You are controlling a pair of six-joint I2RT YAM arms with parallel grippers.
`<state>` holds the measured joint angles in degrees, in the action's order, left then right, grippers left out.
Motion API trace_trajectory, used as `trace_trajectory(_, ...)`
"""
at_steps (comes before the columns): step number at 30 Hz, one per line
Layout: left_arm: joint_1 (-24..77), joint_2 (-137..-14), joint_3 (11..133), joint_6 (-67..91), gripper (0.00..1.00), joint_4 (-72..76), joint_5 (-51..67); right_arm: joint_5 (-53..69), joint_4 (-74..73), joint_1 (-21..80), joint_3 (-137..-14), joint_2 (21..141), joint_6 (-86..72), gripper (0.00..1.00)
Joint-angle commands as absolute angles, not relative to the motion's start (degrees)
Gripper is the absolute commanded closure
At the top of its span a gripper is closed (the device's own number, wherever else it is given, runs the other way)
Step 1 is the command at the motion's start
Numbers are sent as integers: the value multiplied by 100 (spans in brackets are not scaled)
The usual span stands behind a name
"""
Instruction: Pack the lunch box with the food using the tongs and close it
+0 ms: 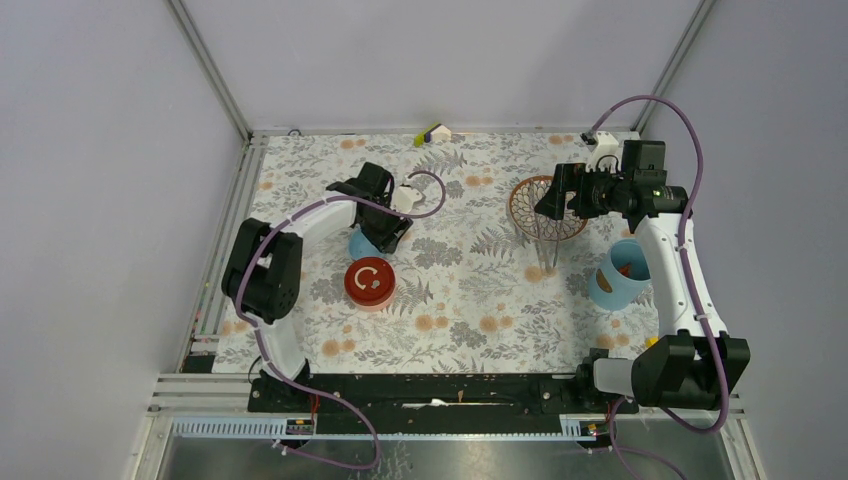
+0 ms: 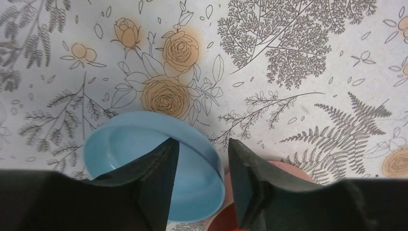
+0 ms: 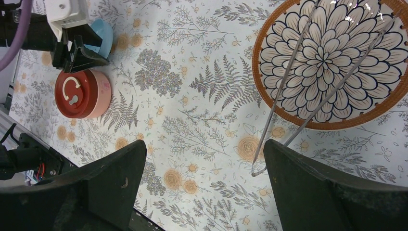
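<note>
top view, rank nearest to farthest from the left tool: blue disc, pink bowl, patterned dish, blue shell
1. blue disc, at the left tool
2. pink bowl, just in front
3. patterned dish, right side
4. blue shell, far right

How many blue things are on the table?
2. One blue lid lies under the left gripper, beside the pink bowl. One blue tub stands by the right arm. More could be hidden.
</note>
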<state>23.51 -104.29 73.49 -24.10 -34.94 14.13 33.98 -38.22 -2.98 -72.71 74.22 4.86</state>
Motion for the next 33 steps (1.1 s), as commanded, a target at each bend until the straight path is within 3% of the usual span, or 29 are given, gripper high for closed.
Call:
trace_trajectory(1,2338,-10533,7364,-2106,57,-3188,1496,3454,-3820,-212,-7458,7448,486,1)
trace_trajectory(8,2338,-10201,7682,-1651,100,-3370,1985,3711,-3483,-112,-7322,7455,262,1)
trace_trajectory(15,2313,-9572,8565,-1031,100,-3559,3024,4187,-2974,429,-7475,7810,-401,4)
trace_trajectory(19,2294,-9057,8664,-273,100,-3049,3837,4705,-1885,455,-7326,7760,-1214,6)
trace_trajectory(27,2128,-8403,8377,2355,100,-1049,5206,5127,-418,707,-7526,7882,-1858,10)
trace_trajectory(33,2011,-8251,7793,5004,100,1653,6082,5585,-175,748,-7801,7947,-303,24)
